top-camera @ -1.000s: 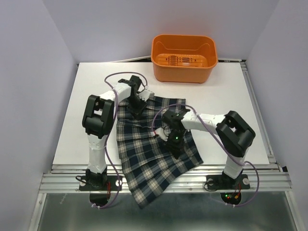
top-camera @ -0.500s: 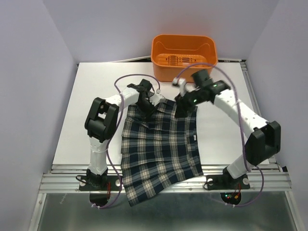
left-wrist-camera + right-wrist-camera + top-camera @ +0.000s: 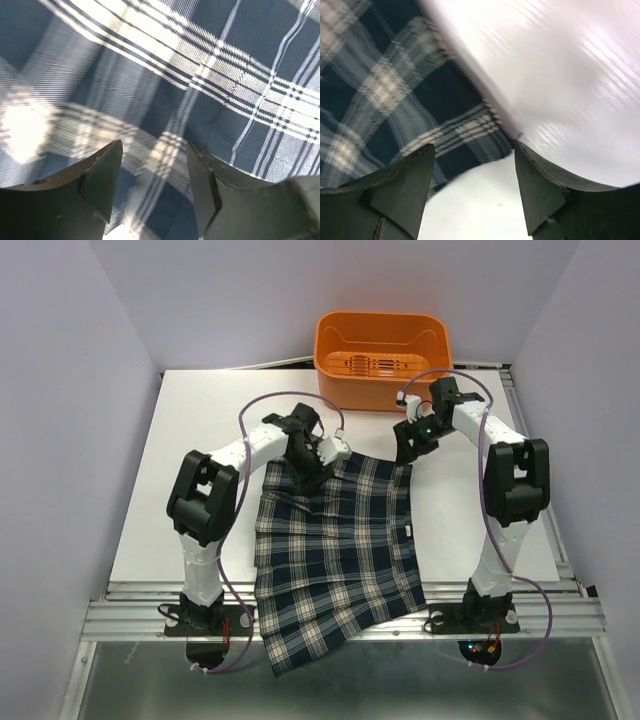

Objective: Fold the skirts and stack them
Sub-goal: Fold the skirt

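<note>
The skirt (image 3: 335, 540) is lying spread flat on the bench (image 3: 190, 450). Its waistband is sitting just below both claws, and its flared hem is reaching back from them toward the arm bases, where it is hanging over the near edge of the bench. I am seeing only one skirt.

The left claw (image 3: 313, 475) is pointing down over the cloth, well in from the skirt's left edge. In its wrist view its fingers (image 3: 102, 185) are standing well apart, and plaid cloth is filling the gap between them; it is gripping nothing. I cannot tell if the tips are touching the cloth.

The right claw (image 3: 407, 452) is sitting at the right corner of the waistband. It is also spread wide and holding nothing. Between its fingers (image 3: 402, 185) the corner of the skirt is showing on the left, and bare bench on the right.

The orange basket (image 3: 380, 388) is standing beyond both claws, apart from the skirt.
</note>
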You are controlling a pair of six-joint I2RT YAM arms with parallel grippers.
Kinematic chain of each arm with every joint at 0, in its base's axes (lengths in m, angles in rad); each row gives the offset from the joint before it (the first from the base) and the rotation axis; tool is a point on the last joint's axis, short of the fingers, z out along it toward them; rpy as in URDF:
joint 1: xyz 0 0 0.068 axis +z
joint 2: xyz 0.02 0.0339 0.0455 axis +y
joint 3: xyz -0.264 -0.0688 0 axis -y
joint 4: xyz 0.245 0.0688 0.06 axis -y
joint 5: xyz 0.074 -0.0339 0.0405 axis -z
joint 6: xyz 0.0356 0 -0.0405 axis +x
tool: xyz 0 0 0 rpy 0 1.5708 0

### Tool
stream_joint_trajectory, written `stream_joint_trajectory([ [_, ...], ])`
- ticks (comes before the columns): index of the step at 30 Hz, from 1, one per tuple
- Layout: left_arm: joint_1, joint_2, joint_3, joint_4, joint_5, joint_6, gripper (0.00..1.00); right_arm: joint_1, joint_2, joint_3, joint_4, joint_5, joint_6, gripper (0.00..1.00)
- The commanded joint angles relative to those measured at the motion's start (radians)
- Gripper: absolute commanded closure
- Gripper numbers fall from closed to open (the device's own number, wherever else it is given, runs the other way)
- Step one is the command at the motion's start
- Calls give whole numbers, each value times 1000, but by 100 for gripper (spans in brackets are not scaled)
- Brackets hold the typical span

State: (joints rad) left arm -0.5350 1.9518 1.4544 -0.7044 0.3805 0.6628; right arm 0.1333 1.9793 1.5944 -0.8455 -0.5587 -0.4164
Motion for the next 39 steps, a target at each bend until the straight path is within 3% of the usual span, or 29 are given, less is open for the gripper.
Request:
stream_joint_trajectory([
  [1,56,-113,139,13,44,98,33,-9,12,23,49,86,-91,30],
  [5,98,-27,321,17,31,156,32,-9,51,10,106,121,-108,29],
  [10,104,100,463,74,-3,190,33,-9,104,1,111,50,-111,32],
  [16,109,203,489,180,-6,231,33,-9,125,-31,115,36,-145,42],
  [21,109,288,514,171,-40,302,32,-9,119,-53,115,46,-174,62],
  [27,116,315,472,100,-55,371,33,9,72,-79,111,45,-208,69],
  [31,121,276,370,83,-58,402,40,20,35,-102,111,48,-228,75],
  [36,132,240,299,60,-57,391,66,29,12,-106,86,72,-242,99],
  [39,151,248,365,7,-48,370,59,29,-6,-108,92,86,-231,99],
])
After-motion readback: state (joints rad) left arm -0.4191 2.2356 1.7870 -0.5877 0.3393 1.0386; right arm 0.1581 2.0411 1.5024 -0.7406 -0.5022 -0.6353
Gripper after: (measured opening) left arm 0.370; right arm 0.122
